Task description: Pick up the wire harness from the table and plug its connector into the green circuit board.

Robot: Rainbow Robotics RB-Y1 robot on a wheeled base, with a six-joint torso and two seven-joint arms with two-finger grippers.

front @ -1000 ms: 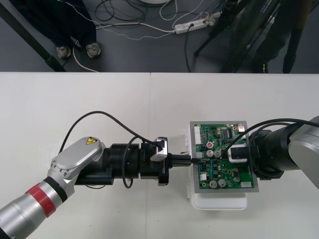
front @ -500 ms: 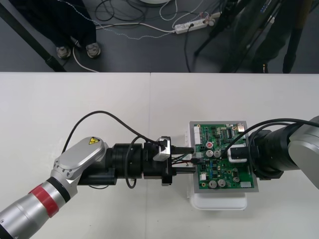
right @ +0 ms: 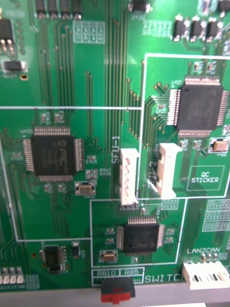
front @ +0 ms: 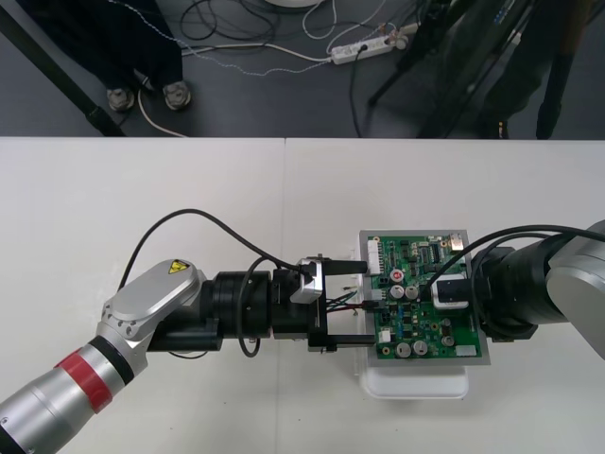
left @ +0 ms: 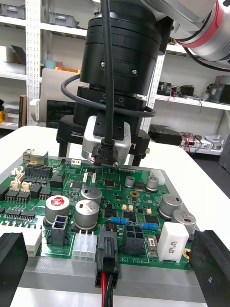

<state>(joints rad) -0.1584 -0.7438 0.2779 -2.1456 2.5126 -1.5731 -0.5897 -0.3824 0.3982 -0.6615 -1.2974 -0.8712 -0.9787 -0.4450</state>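
Observation:
The green circuit board [front: 425, 284] lies on its white base [front: 416, 384] right of the table's middle. The harness's black plug [left: 107, 255] sits in a socket at the board's left edge. Its red and black wires [front: 342, 301] trail back between the fingers of my left gripper [front: 352, 301]. That gripper is open, with one finger [left: 12, 259] on each side of the plug and neither touching it. My right gripper [left: 103, 156] hangs straight down just beyond the board's right edge, its fingers apart and holding nothing. The right wrist view looks closely down on the board [right: 96, 86].
The right arm [front: 539, 284] reaches in from the right edge, level with the board. Tall capacitors [left: 88, 211] and a white block [left: 170, 241] stand on the board just behind the plug. Bare table lies in front of and behind the arms.
My left gripper has gone from shut on the harness to fully open. The plug stays at the board's edge. The left arm slid slightly right; the right arm held still.

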